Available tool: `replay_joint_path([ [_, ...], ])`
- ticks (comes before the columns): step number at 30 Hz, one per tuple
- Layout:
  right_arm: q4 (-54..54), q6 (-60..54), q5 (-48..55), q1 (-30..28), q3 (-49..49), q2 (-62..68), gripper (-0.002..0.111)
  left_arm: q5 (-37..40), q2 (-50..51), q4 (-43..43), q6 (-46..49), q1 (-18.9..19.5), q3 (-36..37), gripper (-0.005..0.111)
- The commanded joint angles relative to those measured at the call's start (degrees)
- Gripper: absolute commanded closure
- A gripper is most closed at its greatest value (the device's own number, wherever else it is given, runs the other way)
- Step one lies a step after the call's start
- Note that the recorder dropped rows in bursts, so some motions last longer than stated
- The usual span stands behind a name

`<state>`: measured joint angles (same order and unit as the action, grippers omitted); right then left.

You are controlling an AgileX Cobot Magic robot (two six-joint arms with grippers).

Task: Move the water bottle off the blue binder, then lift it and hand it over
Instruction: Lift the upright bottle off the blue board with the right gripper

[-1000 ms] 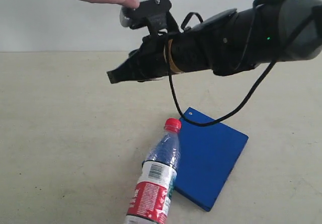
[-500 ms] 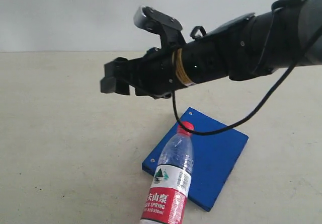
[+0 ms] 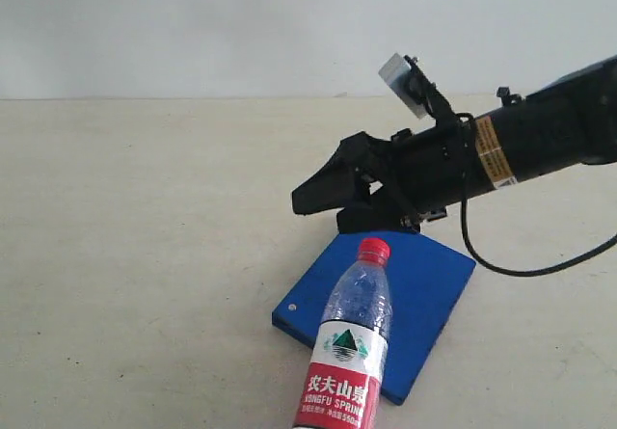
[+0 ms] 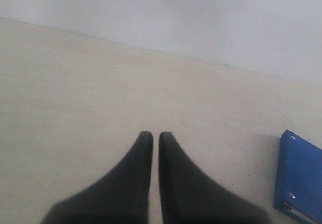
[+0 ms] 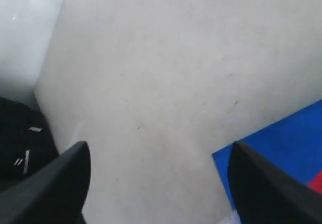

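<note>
Water bottle: nearest the exterior camera, lying slanted with its red cap pointing away. Neck and shoulder overlap the near part of the blue binder; the base runs out of frame, so I cannot tell what it rests on.

Blue binder: flat on the table, closed, one rivet visible at its left corner.

Right gripper: hovers over the binder's far edge, beyond the cap and touching neither. In my right wrist view the fingers stand wide apart with nothing between them; below lie bare table and a corner of the binder.

Left gripper: fingers pressed together, only a thin slit showing, holding nothing. It is over bare table with the binder off to one side. It does not appear in the exterior view.

Status, my judgement: nothing completed. The bottle is not yet clear of the binder, so step one is open. Lift and handover both remain.
</note>
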<state>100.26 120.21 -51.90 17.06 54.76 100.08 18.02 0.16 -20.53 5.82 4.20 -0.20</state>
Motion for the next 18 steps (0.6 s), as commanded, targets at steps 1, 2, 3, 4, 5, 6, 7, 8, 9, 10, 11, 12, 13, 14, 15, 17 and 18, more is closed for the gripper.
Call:
replay_joint_path([
  [1,-0.3,-0.3,1.7,-0.5,1.2,-3.9,0.041,-0.4,-0.2,0.0,0.2,-0.1,0.2,0.102],
  [2,-0.3,-0.3,0.6,-0.5,0.8,-4.3,0.041,-0.4,-0.2,0.0,0.2,-0.1,0.2,0.102],
  [3,-0.3,-0.3,0.0,-0.5,0.1,-4.8,0.041,-0.4,-0.2,0.0,0.2,-0.1,0.2,0.102],
  [4,-0.3,-0.3,0.6,-0.5,-0.9,-5.0,0.041,-0.4,-0.2,0.0,0.2,-0.1,0.2,0.102],
  [5,-0.3,-0.3,1.7,-0.5,-1.8,-5.2,0.041,-0.4,-0.2,0.0,0.2,-0.1,0.2,0.102],
  [6,-0.3,-0.3,3.8,-0.5,-3.0,-5.2,0.041,-0.4,-0.2,0.0,0.2,-0.1,0.2,0.102],
  [7,-0.3,-0.3,7.2,-0.5,-4.7,-5.2,0.041,-0.4,-0.2,0.0,0.2,-0.1,0.2,0.102],
  [8,-0.3,-0.3,9.6,-0.5,-5.9,-5.2,0.041,-0.4,-0.2,0.0,0.2,-0.1,0.2,0.102],
  [9,-0.3,-0.3,12.1,-0.5,-7.3,-5.2,0.041,-0.4,-0.2,0.0,0.2,-0.1,0.2,0.102],
  [10,-0.3,-0.3,14.1,-0.5,-8.8,-5.2,0.041,-0.4,-0.2,0.0,0.2,-0.1,0.2,0.102],
  [11,-0.3,-0.3,15.1,-0.5,-9.8,-5.2,0.041,-0.4,-0.2,0.0,0.2,-0.1,0.2,0.102],
  [12,-0.3,-0.3,15.7,-0.5,-11.2,-5.2,0.041,-0.4,-0.2,0.0,0.2,-0.1,0.2,0.102],
  [13,-0.3,-0.3,16.1,-0.5,-12.5,-5.2,0.041,-0.4,-0.2,0.0,0.2,-0.1,0.2,0.102],
  [14,-0.3,-0.3,16.1,-0.5,-13.4,-5.2,0.041,-0.4,-0.2,0.0,0.2,-0.1,0.2,0.102],
  [15,-0.3,-0.3,16.4,-0.5,-14.6,-5.2,0.041,-0.4,-0.2,0.0,0.2,-0.1,0.2,0.102],
  [17,-0.3,-0.3,17.0,-0.5,-15.8,-5.2,0.041,-0.4,-0.2,0.0,0.2,-0.1,0.2,0.102],
  [18,-0.3,-0.3,18.1,-0.5,-16.2,-5.2,0.041,-0.4,-0.2,0.0,0.2,-0.1,0.2,0.102],
])
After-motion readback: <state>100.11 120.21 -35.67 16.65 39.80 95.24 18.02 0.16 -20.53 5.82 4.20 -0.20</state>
